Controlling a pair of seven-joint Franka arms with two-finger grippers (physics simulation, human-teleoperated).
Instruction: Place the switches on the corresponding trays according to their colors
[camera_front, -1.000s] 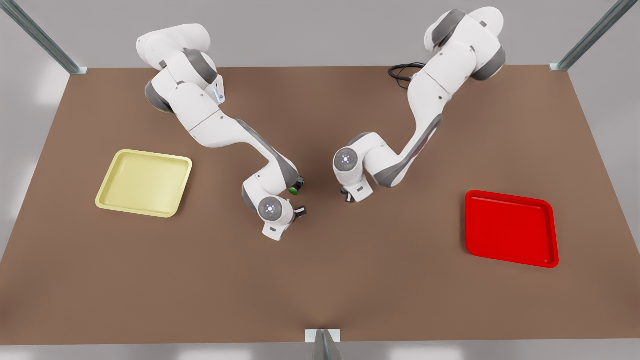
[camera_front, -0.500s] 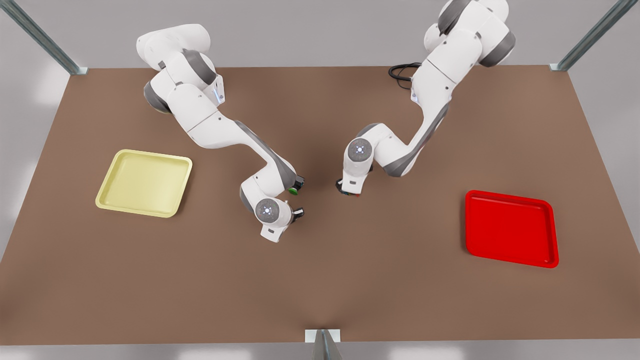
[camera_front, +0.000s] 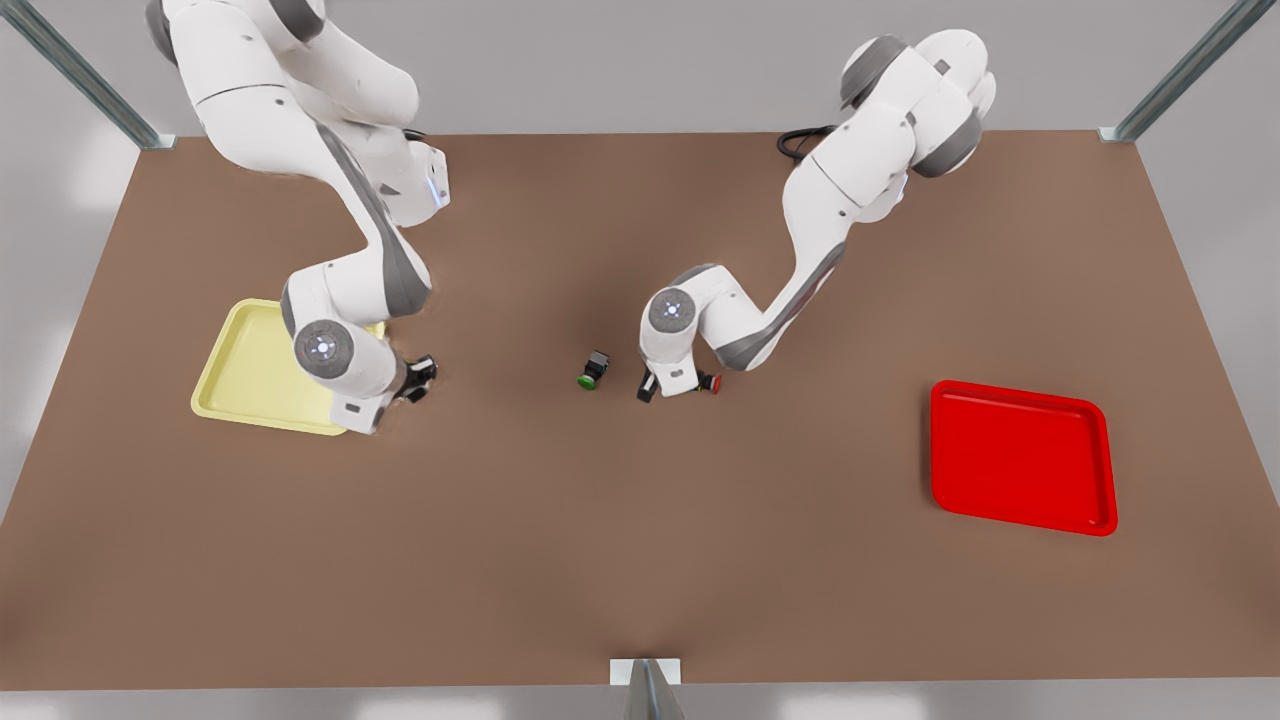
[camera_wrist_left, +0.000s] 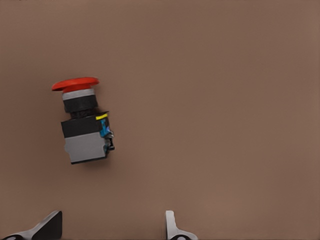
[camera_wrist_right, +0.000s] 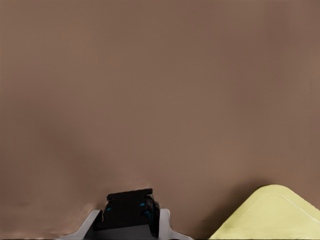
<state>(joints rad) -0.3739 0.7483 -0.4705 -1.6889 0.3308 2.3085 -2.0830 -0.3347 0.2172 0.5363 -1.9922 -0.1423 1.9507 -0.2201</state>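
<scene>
Lying sideways on the brown bench, the rigid, light red-capped black-grey switch sits before the left hand, spread wide. Right hand clamps a black switch body beside the pale yellow tray.

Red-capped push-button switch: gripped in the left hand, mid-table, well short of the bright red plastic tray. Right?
Not gripped. The left wrist view shows the red-capped push-button switch lying on the brown table, clear of the open left hand. It is mid-table, well short of the bright red plastic tray.
</scene>
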